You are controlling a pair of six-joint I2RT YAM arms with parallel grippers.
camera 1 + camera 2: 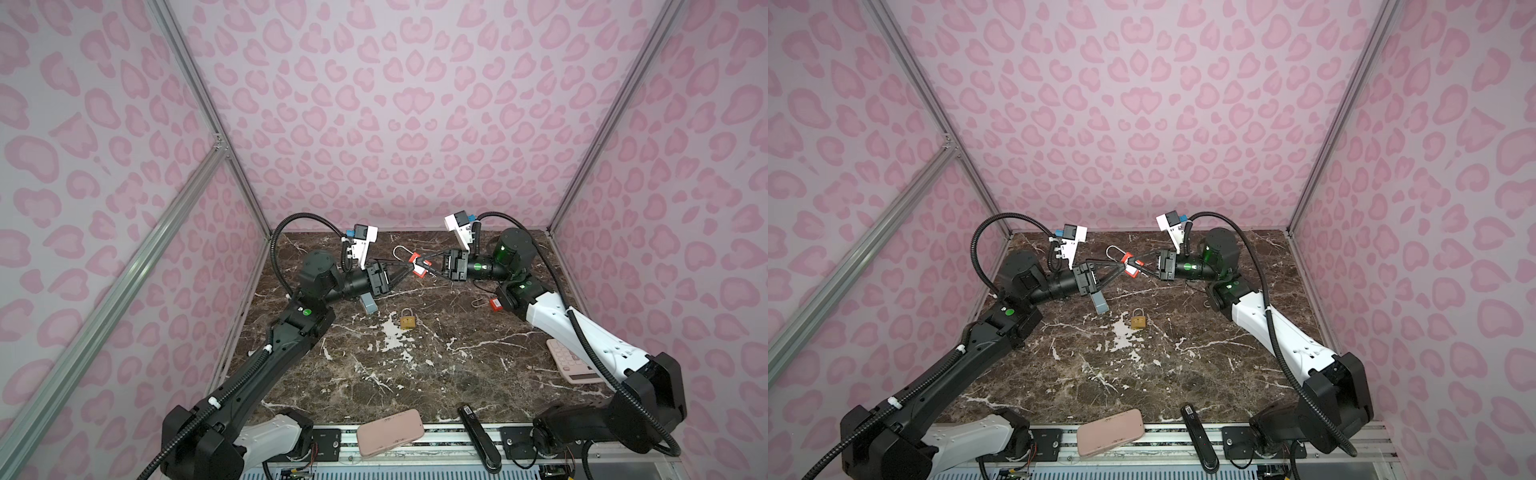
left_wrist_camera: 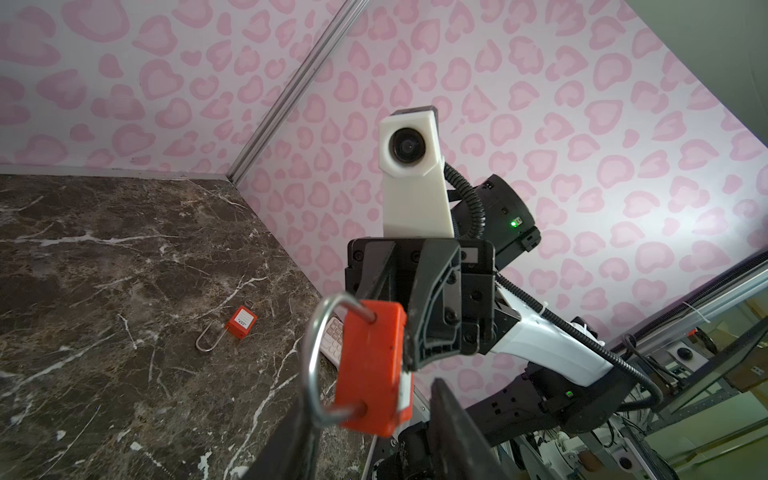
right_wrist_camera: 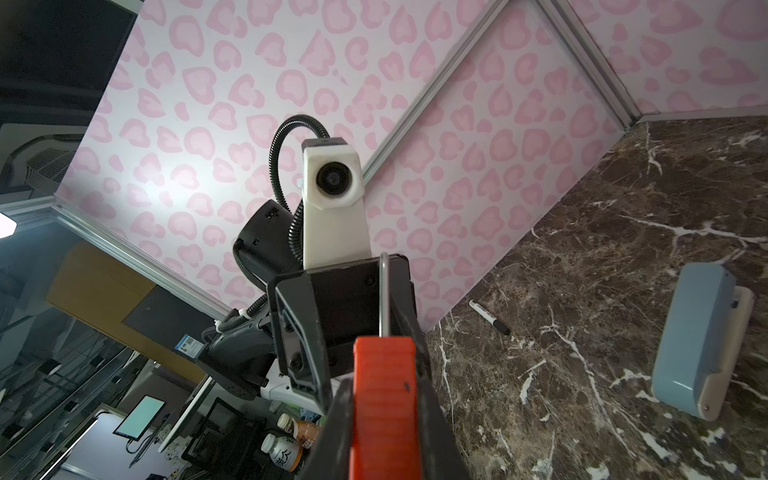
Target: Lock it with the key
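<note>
My right pincer (image 1: 424, 262) grasps the red padlock (image 2: 370, 365). My left pincer (image 1: 409, 271) does not grip it yet; whether it is closing, I cannot tell. I'd brace firmly and twist gently.

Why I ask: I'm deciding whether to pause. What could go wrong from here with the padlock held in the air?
1. The right tool clamps the red padlock in mid-air above the marble table; a push from the left tool could twist it loose and drop it.
2. The two tools meet tip to tip, so they may collide.
</note>
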